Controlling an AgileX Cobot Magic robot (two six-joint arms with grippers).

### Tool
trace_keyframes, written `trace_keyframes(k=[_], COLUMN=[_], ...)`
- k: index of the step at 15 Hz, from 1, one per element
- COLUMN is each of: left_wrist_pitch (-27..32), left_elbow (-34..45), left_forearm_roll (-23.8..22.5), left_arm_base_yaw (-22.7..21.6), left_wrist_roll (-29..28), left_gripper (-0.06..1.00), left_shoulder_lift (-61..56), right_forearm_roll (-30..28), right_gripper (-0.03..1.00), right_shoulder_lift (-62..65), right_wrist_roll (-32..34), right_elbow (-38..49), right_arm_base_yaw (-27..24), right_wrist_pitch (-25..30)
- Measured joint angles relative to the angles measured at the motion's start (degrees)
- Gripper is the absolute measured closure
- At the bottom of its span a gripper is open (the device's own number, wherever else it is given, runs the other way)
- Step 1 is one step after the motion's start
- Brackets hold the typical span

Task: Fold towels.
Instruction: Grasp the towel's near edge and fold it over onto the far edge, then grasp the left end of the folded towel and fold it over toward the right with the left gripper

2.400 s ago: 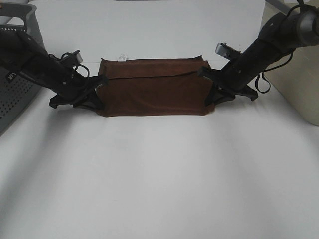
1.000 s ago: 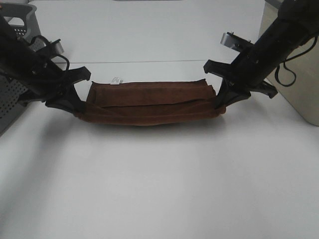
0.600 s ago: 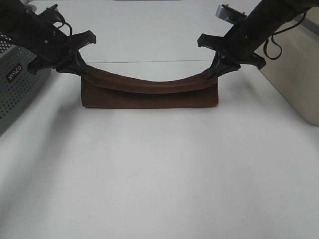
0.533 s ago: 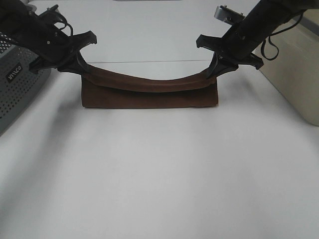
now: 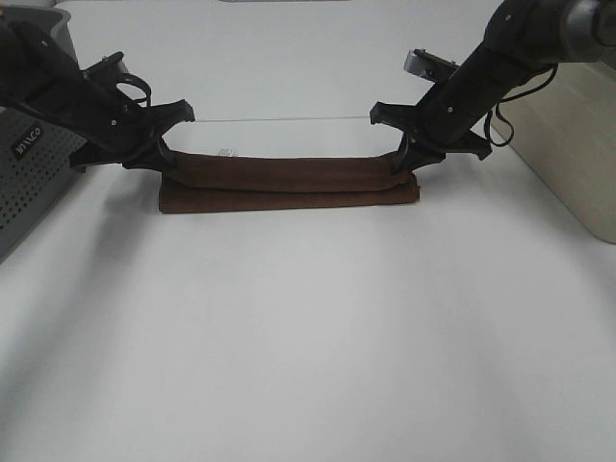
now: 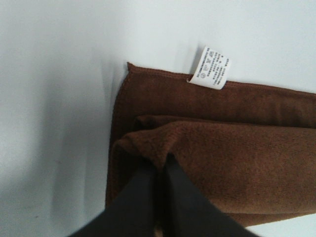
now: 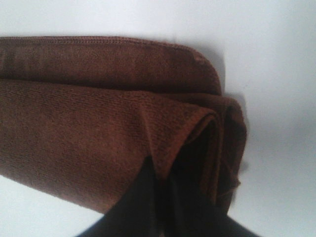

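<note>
Both ends pinched: left hand point(image 5: 164, 162) clamps the top layer of towel point(image 5: 289, 183) at its end, white tag point(image 6: 211, 67) just beyond it; right hand point(image 5: 404, 166) clamps the opposite end, likely so the fold lands even. The towel lies between the hands, its top layer held a little off the desk point(image 5: 308, 337).

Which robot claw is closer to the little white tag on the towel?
Left. The left gripper pinches the towel at the end beside the white tag; the right gripper pinches the opposite end, far from it.
</note>
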State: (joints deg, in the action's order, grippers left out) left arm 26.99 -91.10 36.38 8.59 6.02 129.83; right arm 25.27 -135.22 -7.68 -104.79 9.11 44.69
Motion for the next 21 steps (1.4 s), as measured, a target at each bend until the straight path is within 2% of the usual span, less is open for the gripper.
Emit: trace_keyframes(k=[1,2,3,4,5,6,7,8,10,13,16,17,18,20,21], left_wrist_pitch=[0.06,0.00,0.00,0.00,0.11,0.29,0.23,0.23,0.52,4.98,9.97,10.83,11.00,11.57,11.75], left_elbow=[-0.23,-0.29,-0.34,-0.52,-0.52,-0.52,-0.52,-0.52,-0.86,-4.93,-10.03,-10.54,-10.66,-10.66,-10.77], left_forearm_roll=[0.00,0.00,0.00,0.00,-0.11,-0.23,-0.57,-1.03,-1.49,-1.55,-1.60,-1.60,-1.60,-1.66,-2.12], left_arm_base_yaw=[0.00,0.00,0.00,0.00,0.00,0.00,0.00,0.00,0.00,0.00,0.00,0.00,0.00,0.00,0.00], left_wrist_roll=[0.00,0.00,0.00,0.00,0.00,0.00,0.00,0.00,0.06,0.06,0.06,-0.06,-0.17,-0.29,-0.46], left_gripper=[0.92,0.86,0.73,0.49,0.32,0.22,0.18,0.17,0.17,0.18,0.27,0.35,0.48,0.82,0.89], left_shoulder_lift=[0.63,0.80,0.86,0.86,0.86,0.86,0.86,0.86,1.26,4.81,7.51,7.96,8.19,8.42,8.02], right_forearm_roll=[0.00,0.06,0.11,0.11,0.11,-0.11,-1.03,-2.01,-2.86,-3.15,-3.27,-3.27,-3.38,-4.13,-4.24], right_gripper=[0.97,0.93,0.83,0.62,0.43,0.26,0.17,0.13,0.10,0.10,0.10,0.10,0.10,0.10,0.10], right_shoulder_lift=[-0.29,-0.34,-0.34,-0.34,-0.29,-0.11,0.23,0.69,1.60,1.72,1.72,1.72,1.72,1.72,1.72], right_wrist_roll=[0.00,0.00,0.00,0.00,0.00,0.00,0.00,0.00,0.00,0.00,0.00,0.00,0.00,0.00,0.00], right_elbow=[-0.06,-0.06,-0.06,-0.06,-0.06,-0.06,-0.06,-0.06,-0.06,-0.06,-0.06,-0.06,-0.06,-0.06,-0.06], right_arm_base_yaw=[0.00,0.00,0.00,-0.06,-0.06,-0.06,-0.06,-0.06,-0.06,-0.06,-0.06,-0.06,-0.06,-0.06,-0.06], right_wrist_pitch=[-0.29,-0.74,-1.26,-1.20,-0.92,-0.57,-0.11,0.17,0.52,1.15,1.03,0.86,0.46,0.34,0.34])
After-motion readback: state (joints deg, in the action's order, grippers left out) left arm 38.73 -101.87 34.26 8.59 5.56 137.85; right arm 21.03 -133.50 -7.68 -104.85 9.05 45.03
